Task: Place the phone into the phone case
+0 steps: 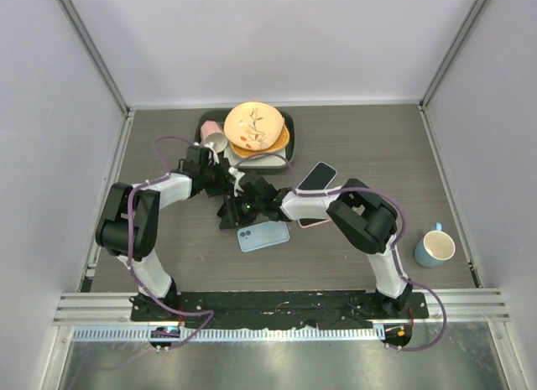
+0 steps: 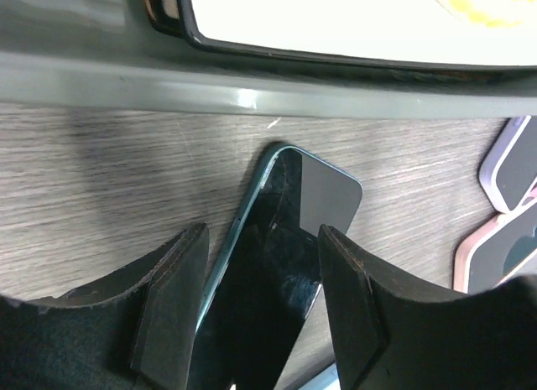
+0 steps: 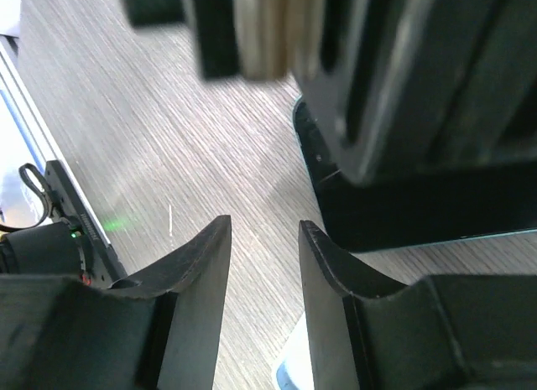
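The phone (image 2: pixel 281 247) has a black screen and a teal edge and lies slanted on the wood table. My left gripper (image 2: pixel 262 235) is open and straddles it. The right finger (image 2: pixel 352 298) is at the phone's edge and the left finger (image 2: pixel 172 298) stands a little off it. In the top view the phone (image 1: pixel 227 217) is mostly hidden under both grippers. The light blue phone case (image 1: pixel 263 235) lies flat just in front of them. My right gripper (image 3: pixel 265 226) is open over bare wood, with the phone (image 3: pixel 394 210) to its right.
A dark tray (image 1: pixel 285 120) with stacked plates (image 1: pixel 254 126) and a pink cup (image 1: pixel 213 140) stands behind the grippers. A dark phone-shaped item in a pale case (image 1: pixel 317 176) and a pink case (image 1: pixel 314 223) lie to the right. A blue mug (image 1: pixel 436 247) stands far right.
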